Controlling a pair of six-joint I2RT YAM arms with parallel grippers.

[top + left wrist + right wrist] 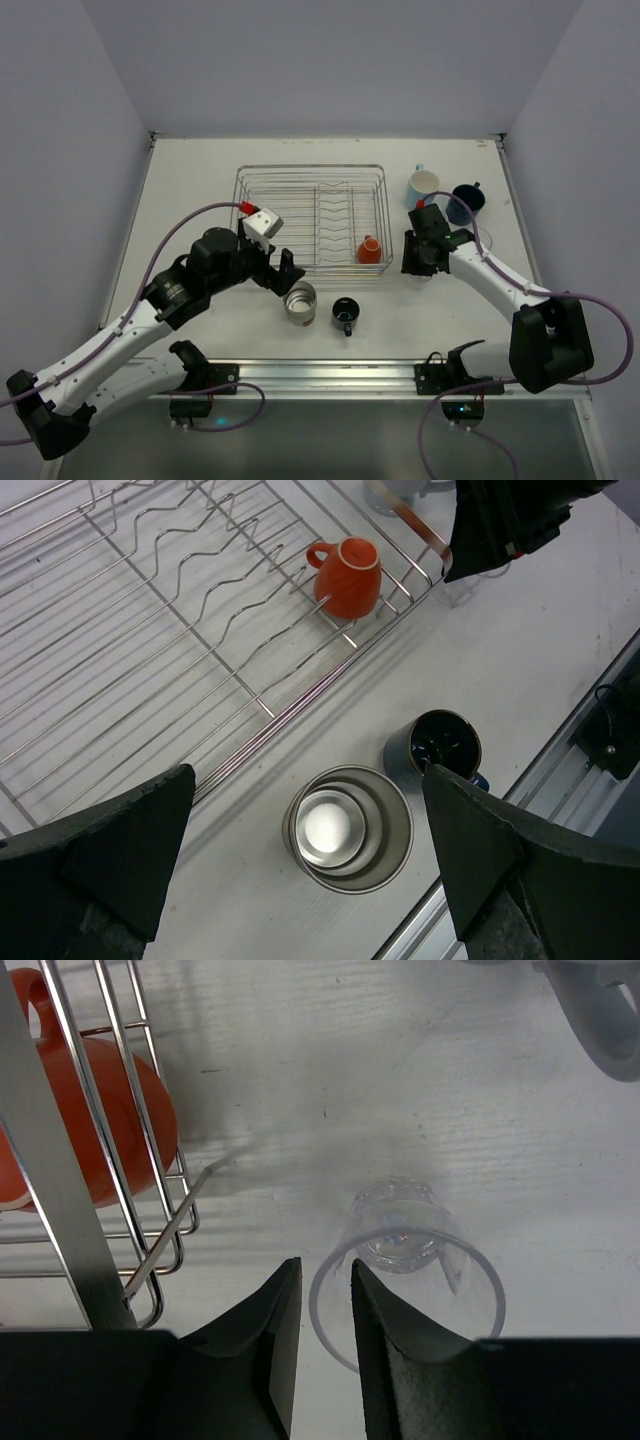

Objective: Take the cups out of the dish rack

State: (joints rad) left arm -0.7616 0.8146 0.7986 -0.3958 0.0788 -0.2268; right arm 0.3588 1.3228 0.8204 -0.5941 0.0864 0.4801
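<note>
light: bright, even | shadows: soft | glare: dish rack (300,692) wires | focus: sharp

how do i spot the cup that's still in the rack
Find the wire rack in the middle of the table. In its near right corner sits a small cup. It is the only orange one, and the only cup inside the rack.

Dish rack (262,190) at the centre of the table (190,170). One cup (369,250) lay in its near right corner. Before the rack stood a tumbler (300,302), a small mug (345,312) just to its right. Right of the far corner stood a large mug (424,186) and another mug (466,199); right of the near corner, a glass (405,1260).
</note>
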